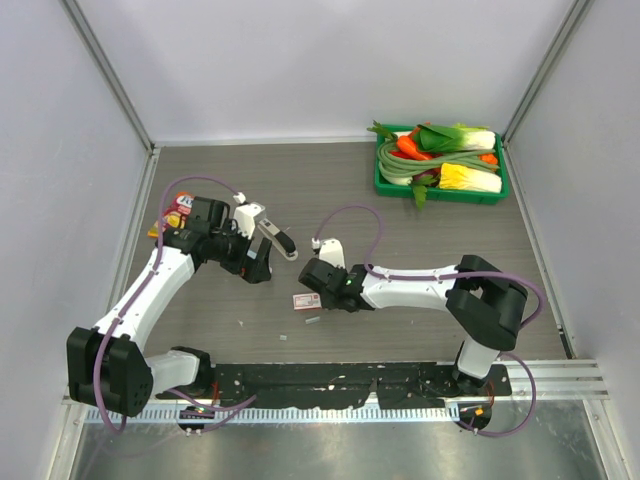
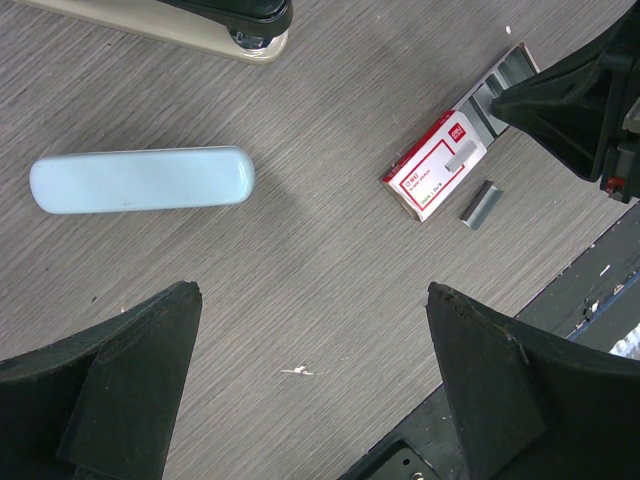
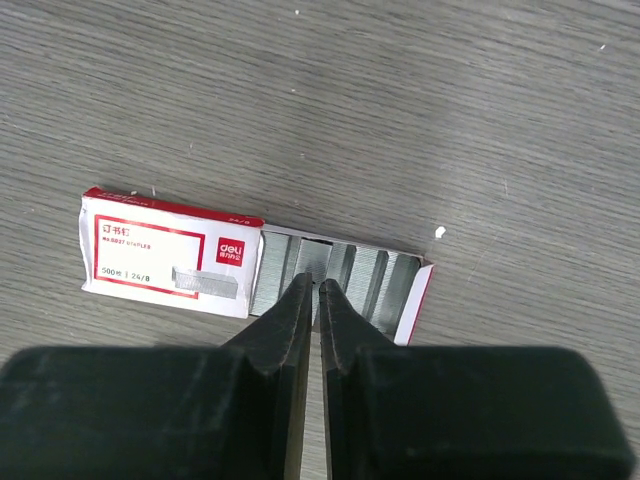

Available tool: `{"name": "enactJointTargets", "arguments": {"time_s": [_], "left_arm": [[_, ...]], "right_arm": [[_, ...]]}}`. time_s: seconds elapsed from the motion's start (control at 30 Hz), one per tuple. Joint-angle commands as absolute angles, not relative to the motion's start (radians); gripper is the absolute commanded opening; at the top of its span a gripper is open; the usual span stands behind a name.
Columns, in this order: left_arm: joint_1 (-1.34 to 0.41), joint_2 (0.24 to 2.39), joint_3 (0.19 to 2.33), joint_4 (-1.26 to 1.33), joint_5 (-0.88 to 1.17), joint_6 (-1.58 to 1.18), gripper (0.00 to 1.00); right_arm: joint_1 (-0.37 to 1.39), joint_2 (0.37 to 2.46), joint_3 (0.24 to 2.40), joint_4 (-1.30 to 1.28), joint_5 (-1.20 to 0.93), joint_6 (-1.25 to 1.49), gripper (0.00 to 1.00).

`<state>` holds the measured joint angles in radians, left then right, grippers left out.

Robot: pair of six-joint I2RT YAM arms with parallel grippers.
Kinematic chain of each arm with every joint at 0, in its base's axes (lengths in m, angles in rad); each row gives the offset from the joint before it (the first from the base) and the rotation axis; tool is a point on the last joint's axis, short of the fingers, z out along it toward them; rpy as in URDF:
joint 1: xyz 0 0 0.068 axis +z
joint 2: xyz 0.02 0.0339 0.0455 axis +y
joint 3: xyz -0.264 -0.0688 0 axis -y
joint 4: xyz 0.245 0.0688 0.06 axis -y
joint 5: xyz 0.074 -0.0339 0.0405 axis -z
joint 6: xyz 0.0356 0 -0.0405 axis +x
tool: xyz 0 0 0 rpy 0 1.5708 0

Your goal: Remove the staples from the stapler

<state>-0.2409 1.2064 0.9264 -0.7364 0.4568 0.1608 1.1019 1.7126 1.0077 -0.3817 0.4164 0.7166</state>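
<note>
A pale blue rounded block lies flat on the table, to the left ahead of my open, empty left gripper (image 2: 312,290). In the top view that gripper (image 1: 256,262) hides it. My right gripper (image 3: 317,282) is shut, its tips down in the pulled-out tray of the red-and-white staple box (image 3: 165,255), on the rows of silvery staples (image 3: 375,280). Whether it pinches a strip I cannot tell. It touches the box (image 1: 304,301) in the top view (image 1: 315,292). One loose grey strip of staples (image 2: 478,203) lies beside the box (image 2: 435,165).
The long cream and black stapler (image 2: 200,20) lies beyond the pale blue block and shows in the top view (image 1: 280,240). A green tray of vegetables (image 1: 380,185) stands at the back right. A red-and-yellow packet (image 1: 175,212) lies at the far left. The black base rail (image 1: 330,380) runs along the near edge.
</note>
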Motion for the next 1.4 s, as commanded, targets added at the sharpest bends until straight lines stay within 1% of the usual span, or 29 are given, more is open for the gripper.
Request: {"name": "enactJointTargets", "arguments": {"time_s": [0.0, 0.07, 0.13, 0.17, 0.2, 0.3, 0.4, 0.47, 0.6, 0.63, 0.67, 0.77, 0.8, 0.87, 0.97, 1.17, 1.37], "left_arm": [[-0.236, 1.192, 0.934, -0.745, 0.477, 0.163, 0.99], [-0.236, 1.189, 0.933, -0.742, 0.479, 0.164, 0.99], [-0.236, 1.189, 0.934, -0.742, 0.479, 0.164, 0.99], [-0.236, 1.189, 0.934, -0.742, 0.479, 0.166, 0.99], [-0.236, 1.192, 0.934, -0.742, 0.479, 0.164, 0.99], [-0.236, 1.190, 0.936, -0.744, 0.477, 0.166, 0.99], [-0.236, 1.183, 0.936, -0.750, 0.472, 0.172, 0.99], [-0.236, 1.177, 0.934, -0.756, 0.468, 0.176, 0.99], [-0.251, 1.166, 0.945, -0.791, 0.526, 0.205, 0.97], [-0.265, 1.154, 0.949, -0.796, 0.529, 0.210, 0.96], [-0.287, 1.147, 0.950, -0.796, 0.525, 0.218, 0.95], [-0.454, 1.153, 0.950, -0.796, 0.439, 0.236, 0.92], [-0.553, 1.163, 0.950, -0.796, 0.408, 0.241, 0.92], [-0.670, 1.207, 0.940, -0.795, 0.364, 0.248, 0.90], [-0.773, 1.267, 0.939, -0.799, 0.336, 0.271, 0.88], [-0.882, 1.370, 0.957, -0.750, 0.327, 0.273, 0.86], [-0.933, 1.483, 0.973, -0.690, 0.302, 0.258, 0.83]], "right_arm": [[1.098, 1.700, 1.032, -0.354, 0.417, 0.703, 0.13], [1.098, 1.700, 1.037, -0.359, 0.408, 0.696, 0.14], [1.100, 1.681, 1.032, -0.367, 0.423, 0.696, 0.18], [1.100, 1.649, 1.023, -0.356, 0.425, 0.692, 0.20], [1.100, 1.628, 1.002, -0.347, 0.425, 0.690, 0.25], [1.100, 1.559, 0.967, -0.322, 0.402, 0.660, 0.31], [1.100, 1.502, 0.936, -0.299, 0.338, 0.583, 0.33], [1.101, 1.477, 0.922, -0.270, 0.255, 0.514, 0.33], [1.104, 1.392, 0.861, -0.275, 0.339, 0.520, 0.33], [1.104, 1.335, 0.845, -0.258, 0.354, 0.526, 0.33], [1.106, 1.300, 0.832, -0.258, 0.386, 0.537, 0.33], [1.100, 1.177, 0.785, -0.253, 0.501, 0.584, 0.33], [1.100, 1.154, 0.775, -0.262, 0.527, 0.598, 0.33], [1.092, 1.099, 0.775, -0.296, 0.581, 0.621, 0.33], [1.080, 1.060, 0.784, -0.356, 0.630, 0.644, 0.33], [1.046, 1.011, 0.790, -0.406, 0.667, 0.678, 0.33], [1.003, 0.957, 0.781, -0.408, 0.652, 0.681, 0.33]]}}
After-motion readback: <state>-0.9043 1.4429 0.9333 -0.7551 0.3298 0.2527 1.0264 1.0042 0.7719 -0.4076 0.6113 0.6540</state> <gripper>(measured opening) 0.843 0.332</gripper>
